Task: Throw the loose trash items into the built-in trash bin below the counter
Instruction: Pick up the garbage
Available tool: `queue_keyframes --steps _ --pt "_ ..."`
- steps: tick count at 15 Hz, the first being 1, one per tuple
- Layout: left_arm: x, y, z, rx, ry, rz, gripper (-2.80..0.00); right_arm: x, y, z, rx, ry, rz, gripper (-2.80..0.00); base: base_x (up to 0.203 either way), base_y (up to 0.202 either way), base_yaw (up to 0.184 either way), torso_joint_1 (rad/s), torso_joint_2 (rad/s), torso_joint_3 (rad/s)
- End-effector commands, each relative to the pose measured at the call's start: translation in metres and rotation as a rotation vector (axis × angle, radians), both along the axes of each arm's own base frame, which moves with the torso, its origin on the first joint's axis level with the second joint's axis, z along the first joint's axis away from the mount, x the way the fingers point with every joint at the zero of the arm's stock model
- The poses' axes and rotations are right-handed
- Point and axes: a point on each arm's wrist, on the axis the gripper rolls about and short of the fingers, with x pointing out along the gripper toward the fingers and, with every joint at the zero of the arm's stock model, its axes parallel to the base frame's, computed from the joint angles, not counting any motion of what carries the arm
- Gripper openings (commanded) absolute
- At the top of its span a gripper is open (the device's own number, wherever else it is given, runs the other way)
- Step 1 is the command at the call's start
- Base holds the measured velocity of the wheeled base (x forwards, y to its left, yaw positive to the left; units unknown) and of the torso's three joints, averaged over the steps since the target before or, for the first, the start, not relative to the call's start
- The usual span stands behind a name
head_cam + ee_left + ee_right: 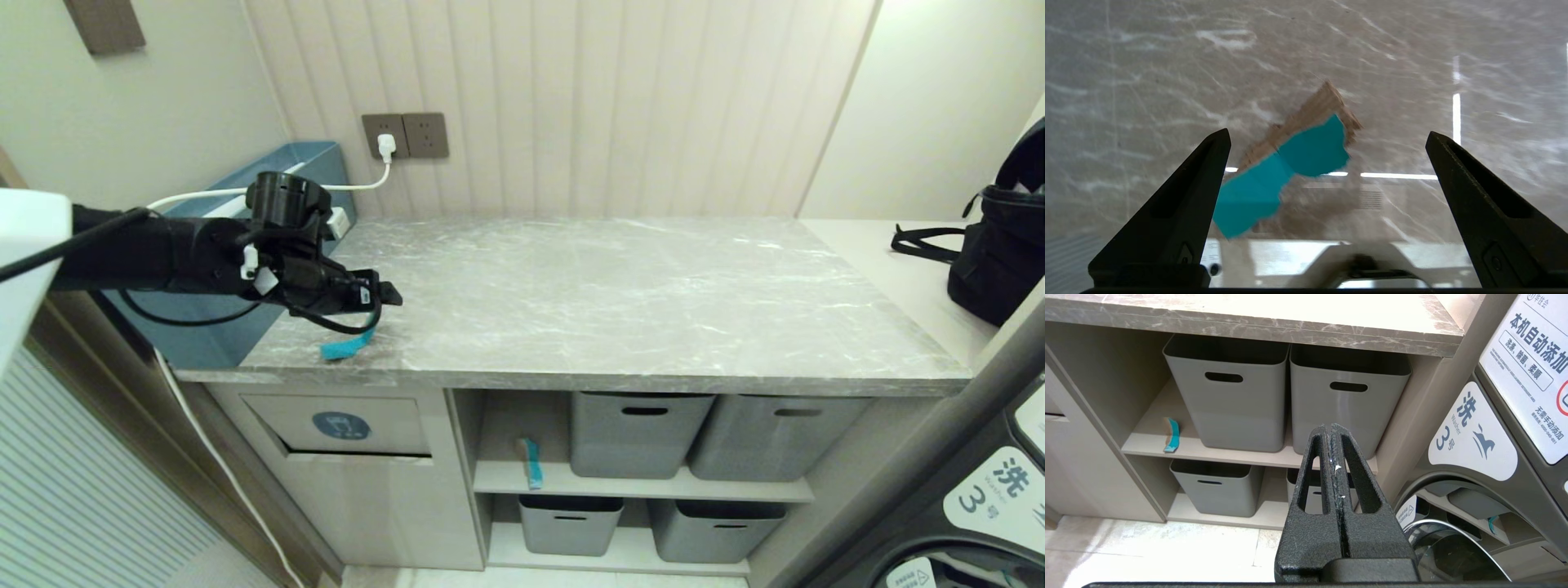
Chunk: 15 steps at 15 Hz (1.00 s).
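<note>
One loose trash item, a bent teal strip [347, 347] with a tan side, lies on the grey marble counter [620, 278] near its front left corner. My left gripper [384, 296] hovers just over it, open wide; in the left wrist view the strip [1282, 171] sits between the spread fingers of the left gripper [1327, 132], untouched. A second teal strip [532, 463] leans on the upper shelf below. The built-in trash bin [341, 425], with its blue oval icon, is directly under the first strip. My right gripper [1331, 426] is shut and empty, parked low facing the shelves.
A blue-grey box [318, 167] stands on the counter's left end behind my arm, with a white cable [386, 147] plugged into the wall. Grey baskets [635, 433] fill the shelves. A black bag [1004, 253] sits at the right; a washer [980, 506] stands at the lower right.
</note>
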Motion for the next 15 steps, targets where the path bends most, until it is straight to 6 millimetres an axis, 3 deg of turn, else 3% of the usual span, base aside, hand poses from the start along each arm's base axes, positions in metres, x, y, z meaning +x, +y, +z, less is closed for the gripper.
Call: queue_keyframes --steps 1,5,15 --pt "0.015 -0.004 -0.018 0.030 0.026 -0.005 0.00 0.000 0.000 0.000 -0.001 0.001 0.000 -2.80 0.000 0.000 0.000 0.000 0.00 0.000" --pt "0.027 -0.006 -0.026 0.063 0.018 0.032 0.00 0.000 0.000 0.000 -0.001 0.001 0.000 -2.80 0.000 0.000 0.000 0.000 0.00 0.000" --pt "0.030 -0.007 -0.032 0.062 0.026 0.032 0.00 0.000 0.000 0.000 -0.001 0.001 0.000 -2.80 0.000 0.000 0.000 0.000 0.00 0.000"
